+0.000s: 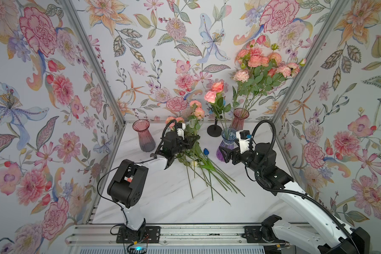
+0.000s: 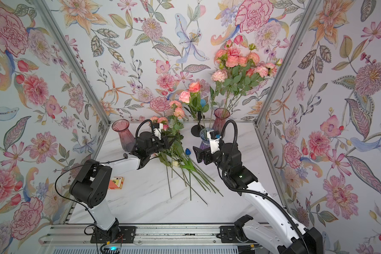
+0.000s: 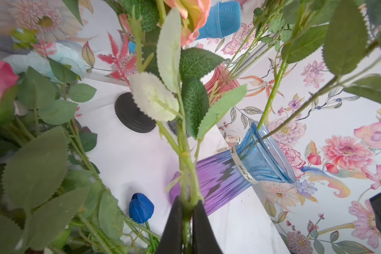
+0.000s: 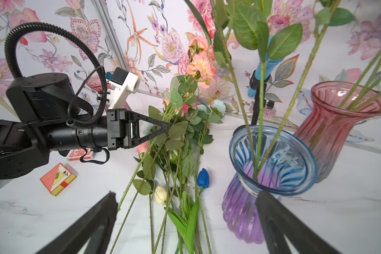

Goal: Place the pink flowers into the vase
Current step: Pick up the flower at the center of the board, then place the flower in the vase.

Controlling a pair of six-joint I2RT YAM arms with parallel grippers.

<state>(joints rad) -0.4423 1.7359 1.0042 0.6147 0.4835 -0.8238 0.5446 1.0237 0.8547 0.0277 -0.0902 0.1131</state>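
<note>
Left gripper (image 3: 187, 205) had its fingers (image 3: 174, 226) clenched on one leafy stem (image 3: 183, 154) of the pink flowers (image 1: 195, 154); the rest lay heaped on the surface (image 1: 163, 204) between the arms. Judged best: lift until the stem's end clears the heap, tip it upright, then lower it into the blue-purple vase (image 1: 227, 137), the likely target. Right gripper (image 4: 186, 195) hovered just beside that vase, fingers (image 4: 92, 222) released, free to steady it.

Left arm (image 1: 154, 163) and right arm (image 1: 299, 198) had white links, black joints, ribbed black cables (image 1: 273, 136) and white camera mounts (image 1: 243, 143).
</note>
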